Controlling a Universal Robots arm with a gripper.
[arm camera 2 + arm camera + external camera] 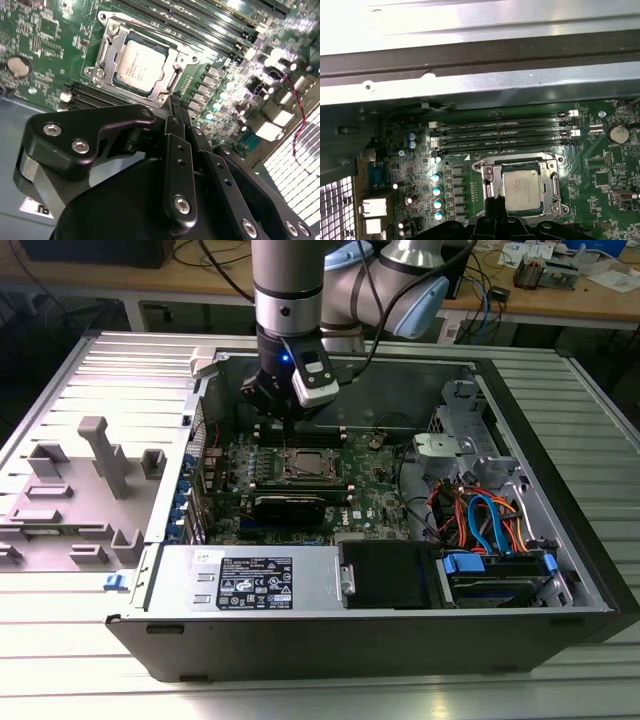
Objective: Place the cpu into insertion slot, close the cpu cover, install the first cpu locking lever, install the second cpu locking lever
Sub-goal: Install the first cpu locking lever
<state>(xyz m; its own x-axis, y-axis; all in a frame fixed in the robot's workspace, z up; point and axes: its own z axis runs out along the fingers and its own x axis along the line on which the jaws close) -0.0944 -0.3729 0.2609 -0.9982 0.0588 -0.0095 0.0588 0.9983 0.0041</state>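
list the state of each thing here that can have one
cpu, seated flat, metal top up
cpu cover, down flat around the cpu
tool, shut, empty, tips by the cover's corner
computer case, lying with its side open

Black label (pixel 255 582) on the metal power supply box (pixel 175 578), covered in white lines and round marks, too small to read. Faint grey lines of print on top of the cpu (pixel 141 66), in both wrist views, not legible. Tiny white lettering across the green motherboard (pixel 600 165), likewise unreadable.
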